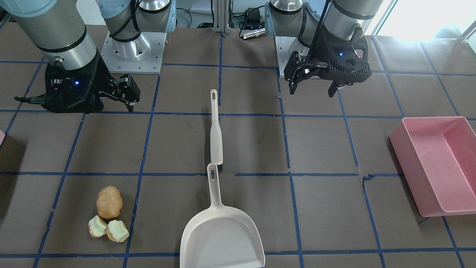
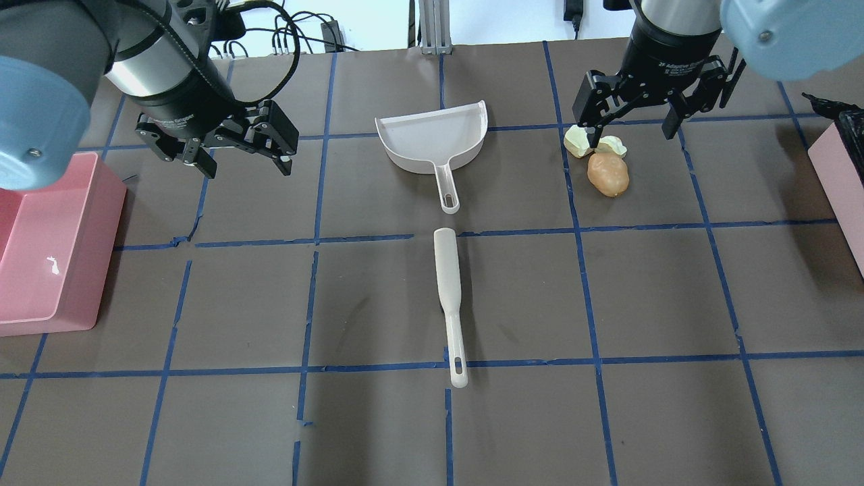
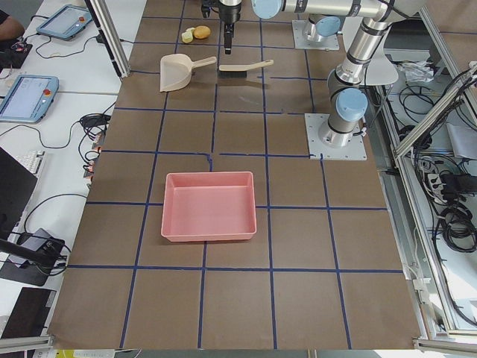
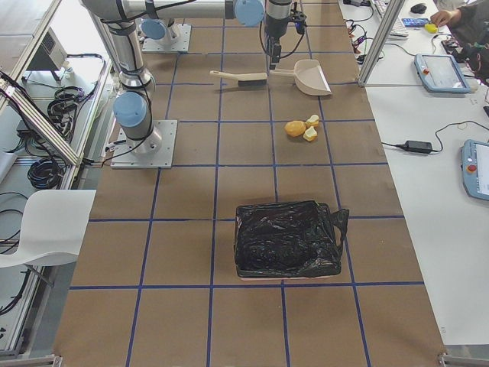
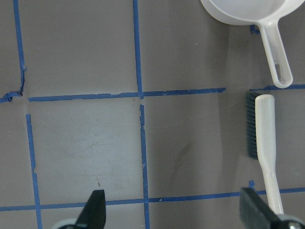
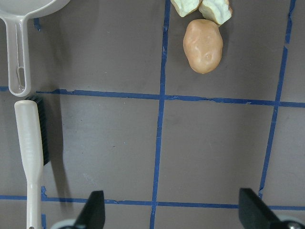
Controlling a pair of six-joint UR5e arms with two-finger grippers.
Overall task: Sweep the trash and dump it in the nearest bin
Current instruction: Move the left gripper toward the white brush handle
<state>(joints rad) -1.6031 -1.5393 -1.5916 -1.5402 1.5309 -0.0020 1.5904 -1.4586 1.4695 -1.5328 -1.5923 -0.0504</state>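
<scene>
The trash lies together: a brown potato-like lump and two pale bitten core pieces beside it. My right gripper is open and empty, hovering high above and behind the trash. My left gripper is open and empty, far to the left of it. A white dustpan and a white brush lie end to end at the table's middle. The bin shows as a pale pink sliver at the right edge, under a black bag.
A large pink rectangular tub stands at the table's left end. The brown table top carries a blue tape grid. The arm bases stand at the back. The black bag covers the right-end container.
</scene>
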